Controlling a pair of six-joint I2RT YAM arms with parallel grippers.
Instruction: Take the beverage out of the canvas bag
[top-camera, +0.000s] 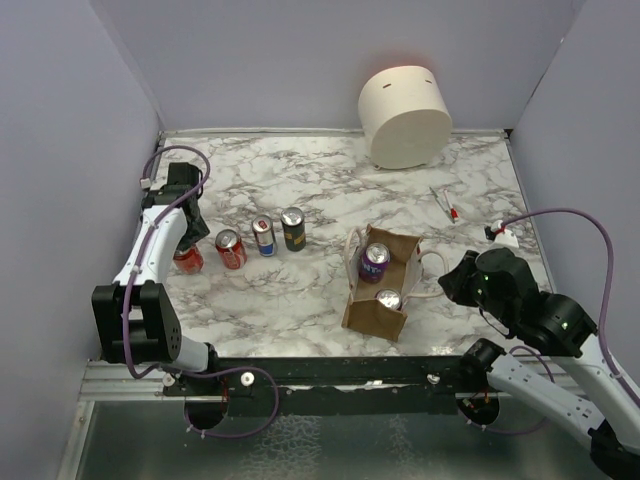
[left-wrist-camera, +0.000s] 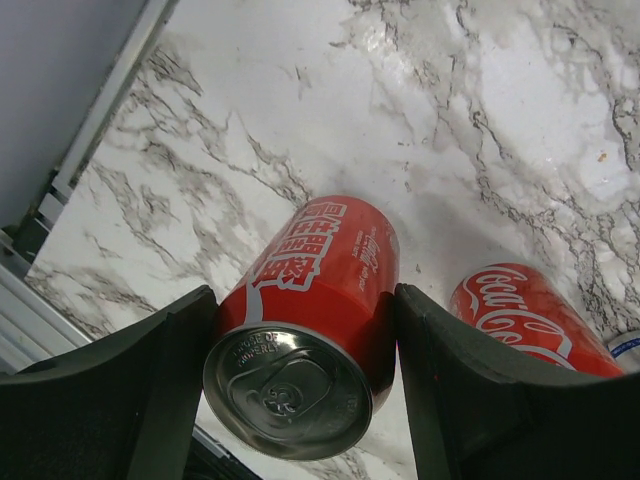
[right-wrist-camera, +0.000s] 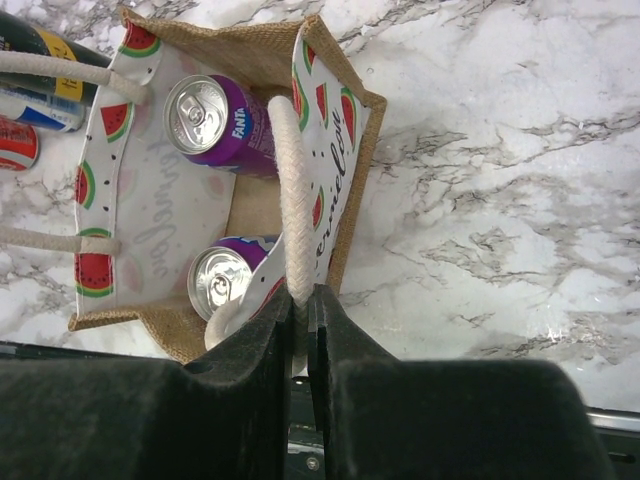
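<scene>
Two cans sit inside the bag (top-camera: 375, 318), which stands open-topped on the marble table (top-camera: 300, 180), right of centre and near the front edge. The Fanta can (right-wrist-camera: 215, 120) is upright at the bag's far end. The second can (right-wrist-camera: 222, 280), also with purple on its side, is at the near end. Both tops are unopened.

The right gripper (right-wrist-camera: 310, 300) has its fingers closed almost together on the bag's white rope handle (right-wrist-camera: 285, 180), the one on its side of the bag. The rope runs from the bag's rim into the pinch. The other handle (right-wrist-camera: 60, 65) lies slack across the opposite rim.

The left gripper (left-wrist-camera: 302, 300) is at the table's left side, well apart from the bag. Its fingers are partly open and press against both sides of a red can (left-wrist-camera: 310, 330), which is held just above the table. The can bears white Chinese lettering.

A Coca-Cola can (top-camera: 231, 249) stands just beside the red can. A blue-and-white can (top-camera: 264, 236) and a dark can (top-camera: 292, 228) stand further along the same row.

A cream cylinder (top-camera: 405, 115) rests at the back of the table, and a pen-like item (top-camera: 443, 205) lies near the right wall.
</scene>
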